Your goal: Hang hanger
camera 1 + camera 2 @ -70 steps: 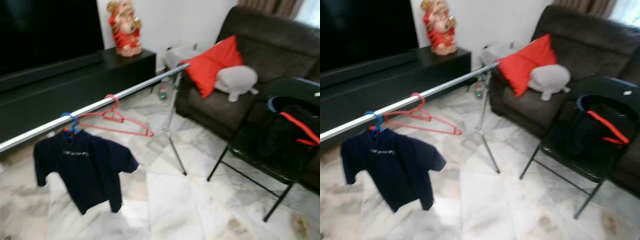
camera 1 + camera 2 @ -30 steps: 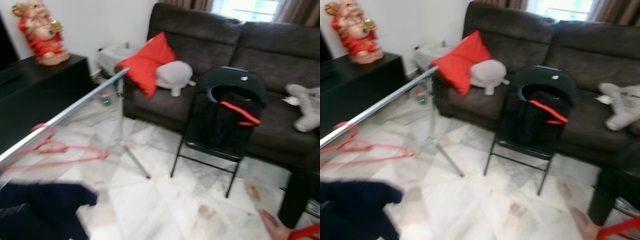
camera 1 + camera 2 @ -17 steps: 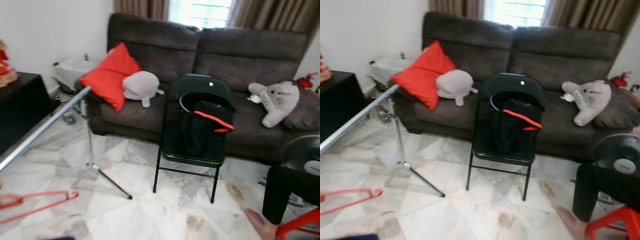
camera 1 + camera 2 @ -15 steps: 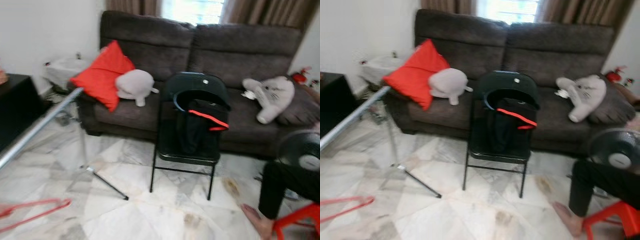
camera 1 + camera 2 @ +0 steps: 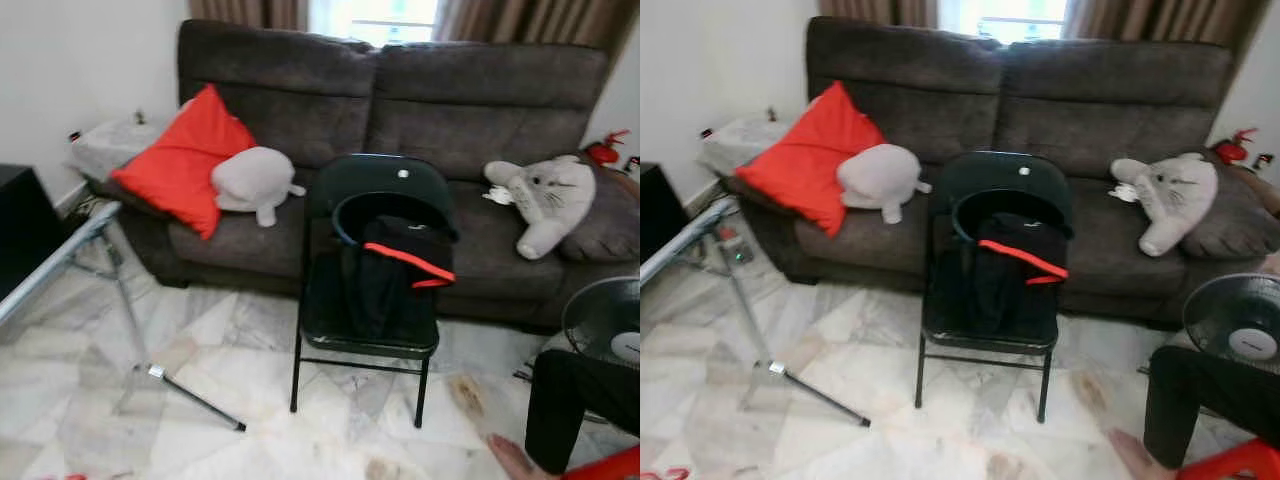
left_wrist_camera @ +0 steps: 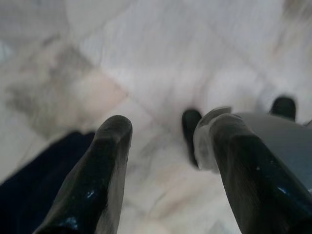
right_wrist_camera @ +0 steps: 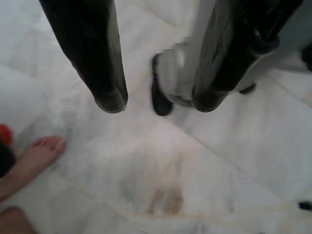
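The robot has turned. A moment ago its head looked at the silver rail with a red hanger and a dark blue shirt on it. Now it looks at a black folding chair [image 5: 368,300] in front of a dark sofa [image 5: 470,110], and only the end of the rail [image 5: 55,265] and its thin stand [image 5: 190,395] show, off to the robot's left. The things did not move — the camera did.

A round bucket [image 5: 350,205] with black and red clothes [image 5: 395,265] in it sits on the chair. One of these clothes is probably the thing to pick up and take to the rail. A tiny bit of the red hanger [image 5: 662,474] peeks in at the bottom edge by the floor [image 5: 250,330].

Both arms hang down over the floor. The left gripper [image 6: 165,141] has its jaws wide apart and holds nothing — a bit of dark blue cloth [image 6: 34,185] is near it. The right gripper [image 7: 158,100] is also wide apart and holds nothing. A person's bare foot [image 7: 36,153] is close to it on the floor, and a fan [image 5: 1240,335] stands by that person. So the robot should step forward with care.
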### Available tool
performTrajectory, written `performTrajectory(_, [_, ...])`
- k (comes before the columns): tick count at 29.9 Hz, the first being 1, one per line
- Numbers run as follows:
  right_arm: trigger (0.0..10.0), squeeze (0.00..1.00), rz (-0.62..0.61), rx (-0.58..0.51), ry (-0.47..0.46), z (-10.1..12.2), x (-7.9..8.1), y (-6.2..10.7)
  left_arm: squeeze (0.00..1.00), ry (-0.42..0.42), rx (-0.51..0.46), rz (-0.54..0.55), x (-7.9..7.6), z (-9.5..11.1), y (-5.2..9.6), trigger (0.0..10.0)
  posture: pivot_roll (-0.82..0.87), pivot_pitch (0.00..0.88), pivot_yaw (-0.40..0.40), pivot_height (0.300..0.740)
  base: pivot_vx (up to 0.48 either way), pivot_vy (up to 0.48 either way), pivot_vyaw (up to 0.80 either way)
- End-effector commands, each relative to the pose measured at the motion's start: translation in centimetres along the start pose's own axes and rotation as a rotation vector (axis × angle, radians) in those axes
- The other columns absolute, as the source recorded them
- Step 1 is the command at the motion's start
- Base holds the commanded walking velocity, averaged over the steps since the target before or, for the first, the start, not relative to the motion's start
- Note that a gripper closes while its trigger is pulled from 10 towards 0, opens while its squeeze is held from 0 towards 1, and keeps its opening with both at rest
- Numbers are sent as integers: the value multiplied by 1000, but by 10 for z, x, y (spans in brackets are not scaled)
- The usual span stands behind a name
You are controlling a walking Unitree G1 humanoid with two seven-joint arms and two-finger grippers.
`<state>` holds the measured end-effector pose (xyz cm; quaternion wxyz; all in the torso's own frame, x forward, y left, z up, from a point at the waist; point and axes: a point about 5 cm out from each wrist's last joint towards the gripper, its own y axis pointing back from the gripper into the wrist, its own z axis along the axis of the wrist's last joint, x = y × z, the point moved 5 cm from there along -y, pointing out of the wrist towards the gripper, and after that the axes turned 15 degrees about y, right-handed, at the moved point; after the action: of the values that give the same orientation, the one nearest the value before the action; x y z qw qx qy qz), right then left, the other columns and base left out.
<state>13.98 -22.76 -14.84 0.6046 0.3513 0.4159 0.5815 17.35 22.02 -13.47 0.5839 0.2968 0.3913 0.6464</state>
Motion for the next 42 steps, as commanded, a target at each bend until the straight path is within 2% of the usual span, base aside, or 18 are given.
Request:
performTrajectory(1, [10000,0,14,-40,-5,15,8,-2,0,-23,13,33,16,-3,4,10000,-2,0,10,740,304,0,0])
performTrajectory(17, [10000,0,12,-60,-25,18,12,-3,0,-70,26,28,18,-2,4,10000,-17,0,33,740,299,0,0])
performTrajectory(29, [10000,0,-2,-96,10,23,9,-2,0,-82,31,30,18,-2,4,10000,-26,0,34,740,296,0,0])
performTrajectory(31, [10000,0,-4,-108,16,25,9,-2,0,-83,29,30,18,-1,4,10000,-26,0,33,740,296,0,800])
performTrajectory(36, [10000,0,-11,-117,-37,27,8,-2,0,-93,24,33,18,1,3,10000,-23,0,33,740,284,0,441])
performTrajectory(42, [10000,0,-15,-129,-51,33,8,-2,0,-99,17,44,18,6,2,10000,-18,0,34,740,0,0,0])
